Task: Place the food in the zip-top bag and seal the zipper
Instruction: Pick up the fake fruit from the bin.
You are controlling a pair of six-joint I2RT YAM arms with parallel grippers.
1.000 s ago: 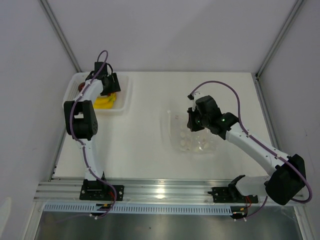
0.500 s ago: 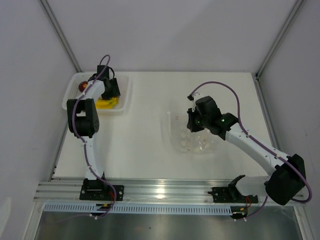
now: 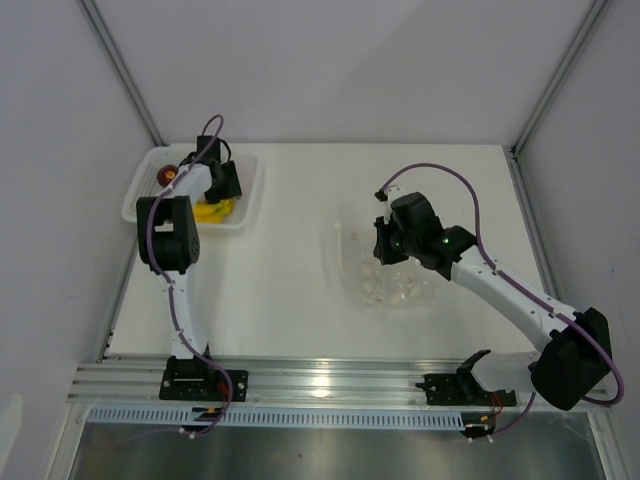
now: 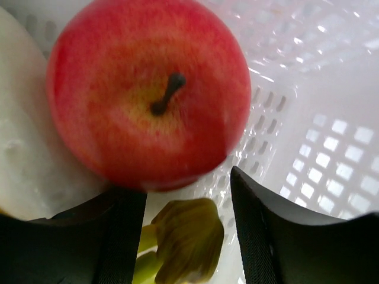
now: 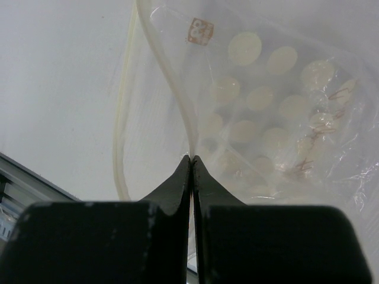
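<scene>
Down in the white mesh basket (image 4: pixel 331 136) with the left gripper (image 4: pixel 180 188), spread wide, nothing between the fingers yet. Just ahead of the fingertips, the red apple (image 4: pixel 148 89), stem up, pressed against something smooth and white on one side, likely the radish (image 4: pixel 18 148). Below it, a yellow-green piece (image 4: pixel 183 242), too close to name. Alongside, seen from above, the yellow banana bunch (image 3: pixel 212 208). Well apart, mid-table, the clear zip-top bag (image 5: pixel 278 106) with a gaping mouth, one lip of the zipper (image 5: pixel 167 71) pinched tight in the right gripper (image 5: pixel 190 161). Only pale round spots visible through the film, none of the toy food, as far as can be told. Likely trouble at the basket: closing off-centre on the round apple and squirting it sideways against the wall, catching the green piece along with it, or dragging the light basket upward. At the bag: thin film slipping from that pinch, or the mouth sagging shut, leaving nowhere to drop the fruit.
</scene>
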